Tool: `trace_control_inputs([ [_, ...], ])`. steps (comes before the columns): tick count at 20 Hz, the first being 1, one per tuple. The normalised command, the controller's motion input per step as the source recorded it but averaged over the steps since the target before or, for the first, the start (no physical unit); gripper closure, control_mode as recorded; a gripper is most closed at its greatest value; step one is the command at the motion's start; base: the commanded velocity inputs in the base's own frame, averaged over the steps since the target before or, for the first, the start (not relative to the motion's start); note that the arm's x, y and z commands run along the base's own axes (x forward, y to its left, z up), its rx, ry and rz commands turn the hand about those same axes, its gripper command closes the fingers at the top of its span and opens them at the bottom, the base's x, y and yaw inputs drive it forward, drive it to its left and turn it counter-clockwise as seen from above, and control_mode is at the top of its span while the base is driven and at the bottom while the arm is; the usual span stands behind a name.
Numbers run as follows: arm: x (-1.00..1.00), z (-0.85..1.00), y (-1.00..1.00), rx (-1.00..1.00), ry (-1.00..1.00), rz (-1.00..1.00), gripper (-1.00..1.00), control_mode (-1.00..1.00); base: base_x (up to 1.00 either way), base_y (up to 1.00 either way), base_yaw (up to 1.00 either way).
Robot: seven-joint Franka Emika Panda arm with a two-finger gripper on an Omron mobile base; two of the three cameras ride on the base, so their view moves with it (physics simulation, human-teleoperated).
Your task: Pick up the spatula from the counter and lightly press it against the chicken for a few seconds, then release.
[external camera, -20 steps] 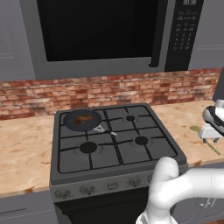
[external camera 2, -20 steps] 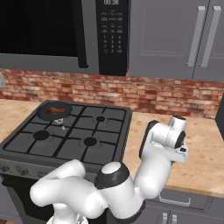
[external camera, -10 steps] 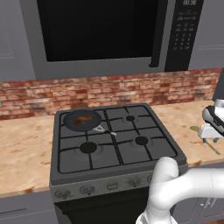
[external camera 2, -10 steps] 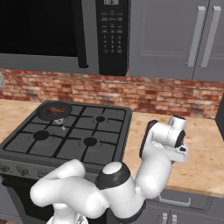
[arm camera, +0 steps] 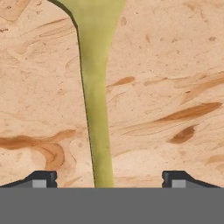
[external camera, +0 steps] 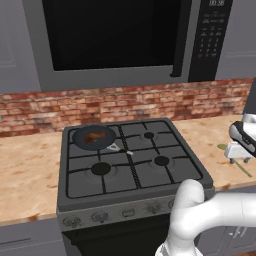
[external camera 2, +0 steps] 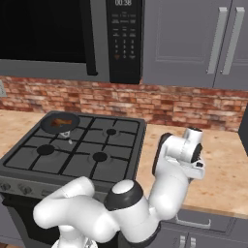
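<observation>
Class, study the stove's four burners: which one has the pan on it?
The rear-left one, nearest the brick wall: the dark pan holding the chicken sits on it. The rear-right burner, front-left burner and front-right burner are bare.

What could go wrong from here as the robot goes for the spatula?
The spatula lies flat on the counter, its thin handle off-centre between the open fingers; closing may nudge it aside or miss.
The chicken sits in the pan far across the stove; a weak grip could slip during that carry.
</observation>
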Motion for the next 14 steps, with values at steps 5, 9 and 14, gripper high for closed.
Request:
trace_control_inputs([
  [5,-0.14,-0.46,0.15,0.00,0.00,0.00,-1.00,-1.00,0.00,0.00,0.00],
  [9,-0.15,-0.48,0.14,0.00,0.00,0.00,-1.00,-1.00,0.00,0.00,0.00],
  [14,-0.15,-0.49,0.12,0.00,0.00,0.00,-1.00,-1.00,0.00,0.00,0.00],
])
